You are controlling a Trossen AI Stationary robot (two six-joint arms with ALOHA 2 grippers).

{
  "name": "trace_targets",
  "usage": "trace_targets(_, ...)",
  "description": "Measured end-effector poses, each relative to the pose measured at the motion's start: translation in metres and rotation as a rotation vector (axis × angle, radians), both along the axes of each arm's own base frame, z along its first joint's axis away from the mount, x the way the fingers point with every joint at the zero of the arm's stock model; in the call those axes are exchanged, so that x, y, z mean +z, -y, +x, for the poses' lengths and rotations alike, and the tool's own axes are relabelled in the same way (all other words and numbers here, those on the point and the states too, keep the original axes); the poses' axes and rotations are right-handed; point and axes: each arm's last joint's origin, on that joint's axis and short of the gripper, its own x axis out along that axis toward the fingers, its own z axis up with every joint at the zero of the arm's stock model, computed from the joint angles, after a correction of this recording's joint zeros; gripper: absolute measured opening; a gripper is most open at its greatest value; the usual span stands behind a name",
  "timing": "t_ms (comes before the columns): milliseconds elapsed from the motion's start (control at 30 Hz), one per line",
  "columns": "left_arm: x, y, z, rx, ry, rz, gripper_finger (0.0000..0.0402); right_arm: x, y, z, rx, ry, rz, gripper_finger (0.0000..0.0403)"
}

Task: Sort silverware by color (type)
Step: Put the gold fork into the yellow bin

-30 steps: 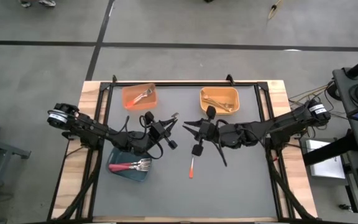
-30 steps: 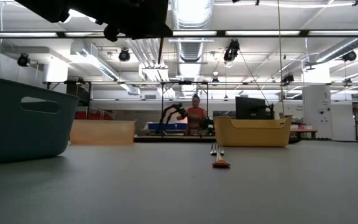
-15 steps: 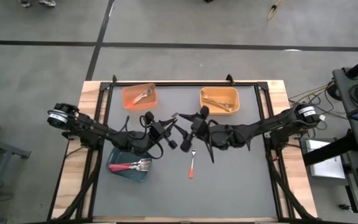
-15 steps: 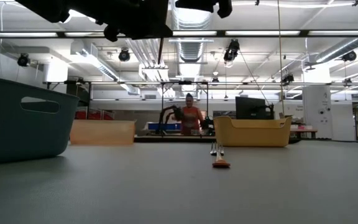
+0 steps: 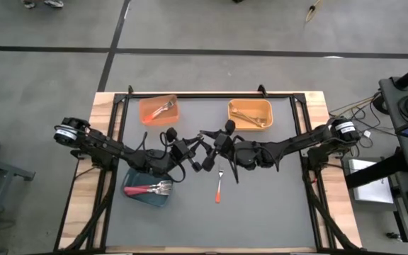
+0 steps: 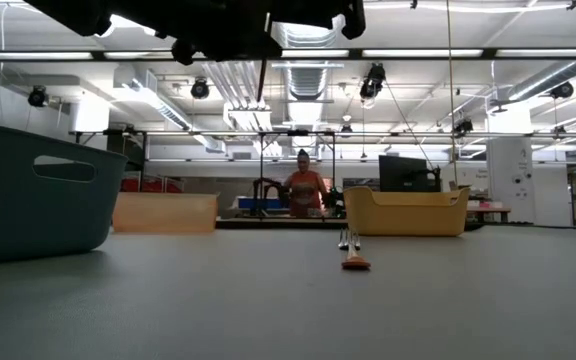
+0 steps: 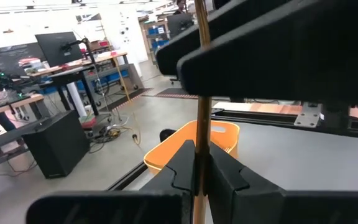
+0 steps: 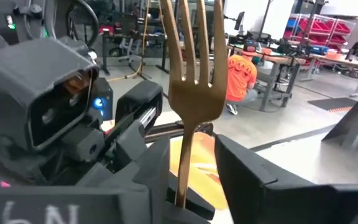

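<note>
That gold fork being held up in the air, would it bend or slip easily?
Probably stiff: the gold fork stands straight, tines up, though the left gripper pinches only its thin handle. Likely light, being so slender. Its smooth, shiny metal could slip or pivot in that narrow pinch.

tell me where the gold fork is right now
The gold fork is up in the air over the table's middle, between the left hand and right hand, where they meet in the high view.

Three bins (image 5: 159,109) on the table (image 5: 261,205), one gold fork (image 8: 191,81) aloft, one orange-handled fork (image 5: 219,185) lying loose.
</note>
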Motion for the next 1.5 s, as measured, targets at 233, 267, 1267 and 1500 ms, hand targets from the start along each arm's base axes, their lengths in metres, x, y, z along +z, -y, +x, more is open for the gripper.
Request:
trace_targets(233, 0.000, 0.000, 0.000, 0.000, -0.002, 0.001, 0.0004, 0.000, 0.000, 0.000, 0.002, -0.010, -0.018, 0.0041)
trace_targets(267, 0.000, 0.000, 0.000, -0.001, -0.002, 0.001, 0.0004, 0.000, 0.000, 0.000, 0.005, -0.011, -0.021, 0.0029)
trace_targets(1267, 0.006, 0.002, -0.003, -0.010, -0.004, 0.031, 0.0168, 0.066, 0.029, -0.037, 0.016, -0.382, 0.000, 0.0012)
trace_targets(1500, 0.018, 0.000, -0.008, -0.002, -0.034, 0.104, 0.0175, 0.081, 0.095, -0.046, 0.226, -0.715, 0.223, 0.0012)
